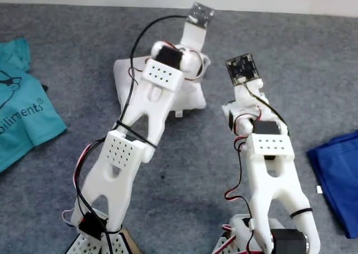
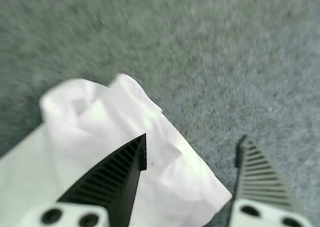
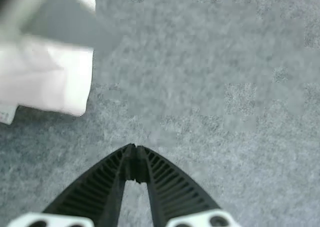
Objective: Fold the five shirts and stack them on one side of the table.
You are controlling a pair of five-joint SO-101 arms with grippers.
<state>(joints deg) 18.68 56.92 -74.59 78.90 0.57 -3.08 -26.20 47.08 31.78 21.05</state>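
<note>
Grey carpeted counter (image 1: 190, 170): left hand (image 2: 194, 138) open over edge of crumpled white fabric shirt (image 2: 85, 122); right hand (image 3: 133, 148) closed, empty, near shirt.

1. Grey table (image 1: 84, 47). Both arms come in from the near edge.
2. Left arm (image 1: 151, 103) stretches out over a crumpled white shirt (image 1: 193, 97). Its wrist sits above the shirt's far part and covers the shirt's middle.
3. Right arm (image 1: 268, 153) stands beside it, wrist over bare table, just off the white shirt's edge and not touching it.
4. Teal shirt (image 1: 22, 120) lies flat at the left edge, partly cut off by the frame, print facing up.
5. Blue shirt (image 1: 341, 175) lies at the right edge, also cut off, well apart from the white one.
</note>
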